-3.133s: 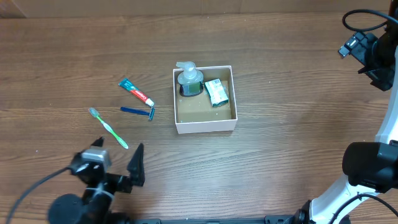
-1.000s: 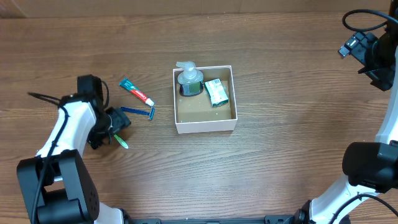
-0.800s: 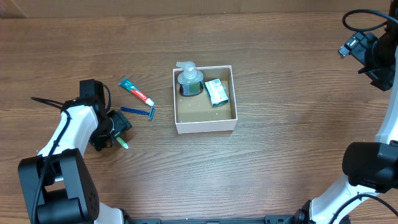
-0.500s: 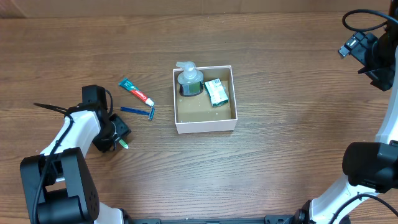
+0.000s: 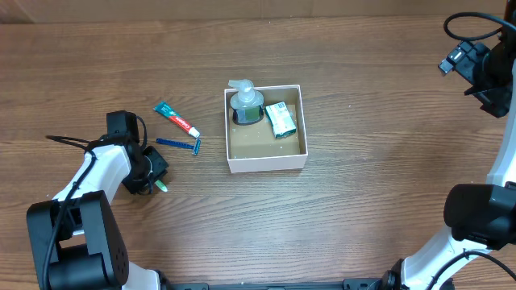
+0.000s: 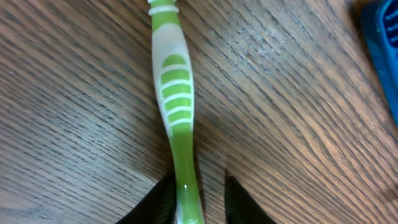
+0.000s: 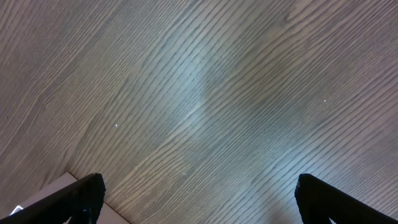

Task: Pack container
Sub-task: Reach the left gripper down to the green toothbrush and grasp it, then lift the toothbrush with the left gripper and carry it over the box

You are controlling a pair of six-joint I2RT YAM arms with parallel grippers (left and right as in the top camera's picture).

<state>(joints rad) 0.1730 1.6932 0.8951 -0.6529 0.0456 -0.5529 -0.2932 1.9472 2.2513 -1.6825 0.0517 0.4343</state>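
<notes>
The container (image 5: 266,165), a shallow white box with a brown floor, sits mid-table and holds a pump bottle (image 5: 246,103) and a green-and-white packet (image 5: 281,118). To its left a green toothbrush (image 5: 161,186) lies flat on the wood. My left gripper (image 5: 150,176) is down over it. In the left wrist view the toothbrush handle (image 6: 174,106) runs between my left gripper's (image 6: 199,190) fingers. One finger touches the handle and a thin strip of wood shows before the other. My right gripper (image 7: 205,199) hangs wide open over bare table at the far right.
A toothpaste tube (image 5: 177,118) and a blue razor (image 5: 179,144) lie left of the container, just above my left gripper. The razor's blue edge (image 6: 379,56) shows at the right of the left wrist view. The right arm (image 5: 480,68) stands at the table's right edge.
My left gripper has settled lower over the toothbrush and its fingers have narrowed round the handle. The right arm and the box contents have not moved.
</notes>
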